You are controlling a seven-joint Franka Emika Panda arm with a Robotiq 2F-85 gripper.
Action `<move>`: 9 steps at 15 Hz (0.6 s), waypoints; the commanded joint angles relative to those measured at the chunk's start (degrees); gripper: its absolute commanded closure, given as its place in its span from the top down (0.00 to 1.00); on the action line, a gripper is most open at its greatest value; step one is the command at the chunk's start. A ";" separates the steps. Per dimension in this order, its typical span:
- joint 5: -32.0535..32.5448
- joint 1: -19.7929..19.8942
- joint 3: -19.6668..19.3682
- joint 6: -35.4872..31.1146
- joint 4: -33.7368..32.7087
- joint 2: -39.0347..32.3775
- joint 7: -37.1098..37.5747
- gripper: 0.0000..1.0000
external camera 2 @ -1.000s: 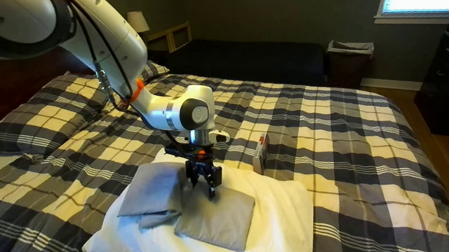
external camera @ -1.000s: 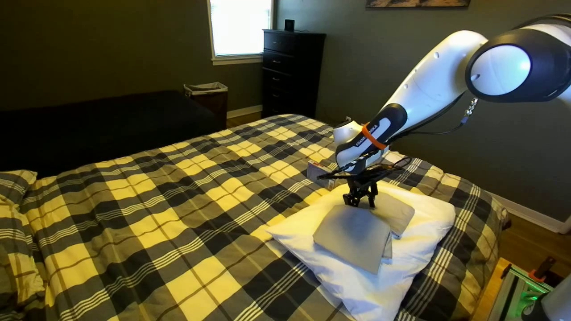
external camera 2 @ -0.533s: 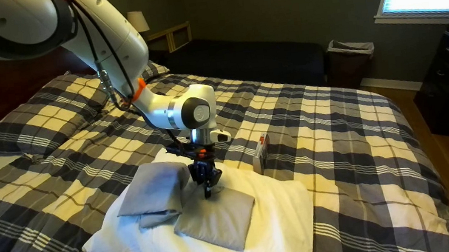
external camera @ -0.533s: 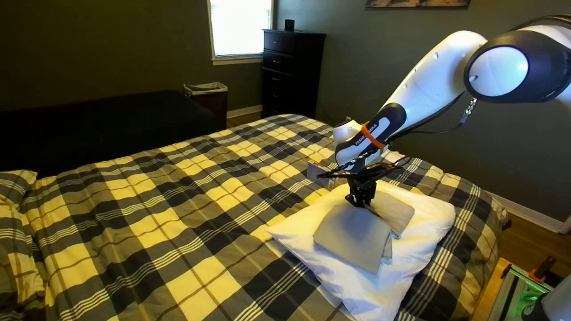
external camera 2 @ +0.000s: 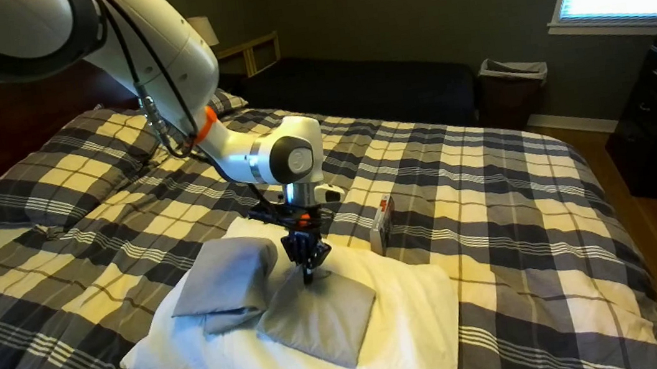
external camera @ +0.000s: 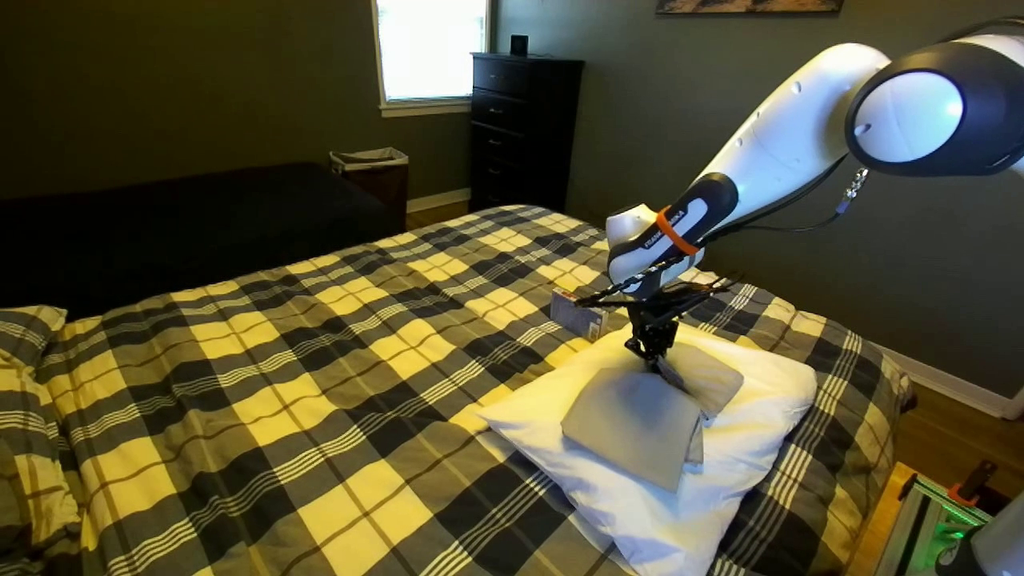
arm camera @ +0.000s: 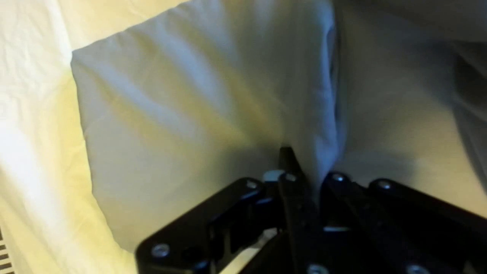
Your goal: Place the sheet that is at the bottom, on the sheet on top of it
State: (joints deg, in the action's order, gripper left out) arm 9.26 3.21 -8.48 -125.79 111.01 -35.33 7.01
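In the wrist view I see that the fingers (arm camera: 292, 169) of my gripper (arm camera: 315, 175) are pinching the edge of a grey sheet (arm camera: 159, 125): a raised fold of its cloth is caught between them, and soft creases spread from there toward the left of that view. The remaining part of this sheet lies on a white pillow (external camera 2: 411, 318). In an exterior view the held side faces the folded sheet (external camera 2: 221, 279), which is also grey and rests on the same pillow, just to the left. The two sheets touch each other. My arm (external camera: 772, 140) comes in from the right in an exterior view, and the gripper points down. A small box (external camera: 576, 317) stands on its narrow side just beside the pillow, in both exterior views. Under the pillow a plaid bedspread (external camera: 320, 360) is spread out. Farther away, in an exterior view, I have a dark dresser (external camera: 524, 132), a window (external camera: 432, 48) to the left of it, and a brown basket (external camera: 384, 192) with a pale lining, also on the left.
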 commanded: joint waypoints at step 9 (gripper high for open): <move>-0.03 2.95 0.70 0.89 5.32 12.30 -8.70 0.02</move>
State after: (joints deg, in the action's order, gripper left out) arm 9.22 5.48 -8.40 -125.78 113.33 -27.32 0.39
